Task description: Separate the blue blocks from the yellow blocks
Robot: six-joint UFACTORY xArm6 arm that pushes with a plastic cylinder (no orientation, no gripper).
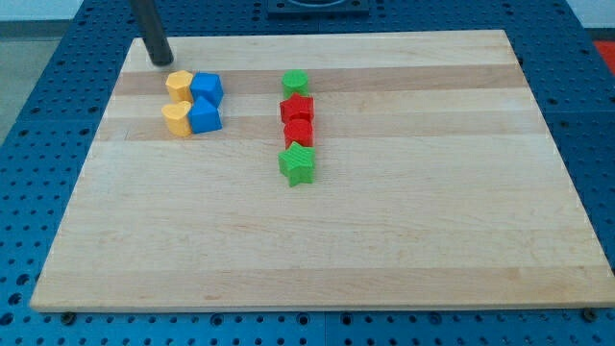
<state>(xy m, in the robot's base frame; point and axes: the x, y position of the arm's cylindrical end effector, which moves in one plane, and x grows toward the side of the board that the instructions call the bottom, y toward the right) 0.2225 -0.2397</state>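
Observation:
Two yellow blocks and two blue blocks sit in a tight square at the view's upper left. The upper yellow block [179,84] touches the upper blue block [207,88] on its right. The lower yellow block [177,119], heart-like in shape, touches the lower blue block [205,117] on its right. My tip [160,61] rests on the wooden board [317,231] just above and left of the upper yellow block, a small gap from it.
A column of blocks stands right of the cluster: a green block [295,83] on top, two red blocks [298,109] [299,132], and a green star-like block [298,165] at the bottom. Blue perforated table surrounds the board.

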